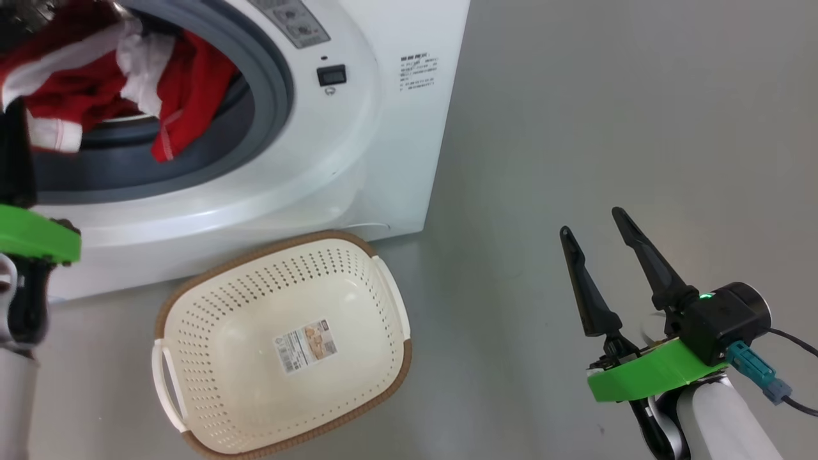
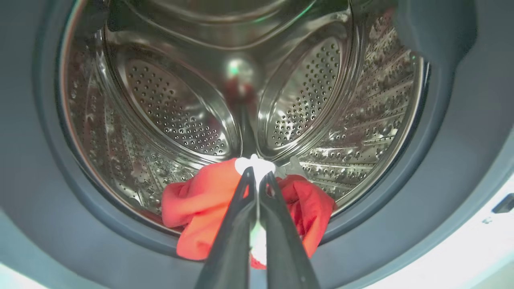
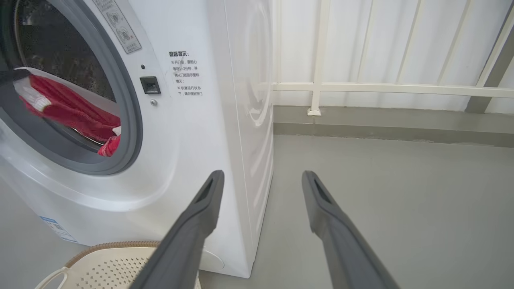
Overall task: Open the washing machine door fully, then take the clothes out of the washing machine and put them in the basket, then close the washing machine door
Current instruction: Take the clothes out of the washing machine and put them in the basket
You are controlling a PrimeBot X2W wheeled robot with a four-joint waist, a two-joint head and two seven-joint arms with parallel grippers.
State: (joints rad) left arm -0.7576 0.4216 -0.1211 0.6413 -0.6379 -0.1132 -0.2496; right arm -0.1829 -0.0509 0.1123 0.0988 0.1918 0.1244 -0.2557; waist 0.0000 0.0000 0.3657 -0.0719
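The washing machine (image 1: 358,160) stands open at the upper left; its door is out of view. The red clothes (image 1: 89,89) with white trim hang over the grey gasket (image 1: 271,96) at the drum's mouth. In the left wrist view my left gripper (image 2: 257,172) is shut on the clothes (image 2: 200,200) at a white edge, in front of the steel drum (image 2: 176,112). The basket (image 1: 223,332) sits empty on the floor just below the machine's opening. My right gripper (image 1: 592,222) hangs open and empty over the floor, to the right of the basket (image 3: 108,265).
Grey floor (image 1: 607,128) stretches to the right of the machine. A white railing and wall (image 3: 393,86) stand behind it in the right wrist view. My left arm's green mount (image 1: 32,233) is at the left edge, close to the machine's front.
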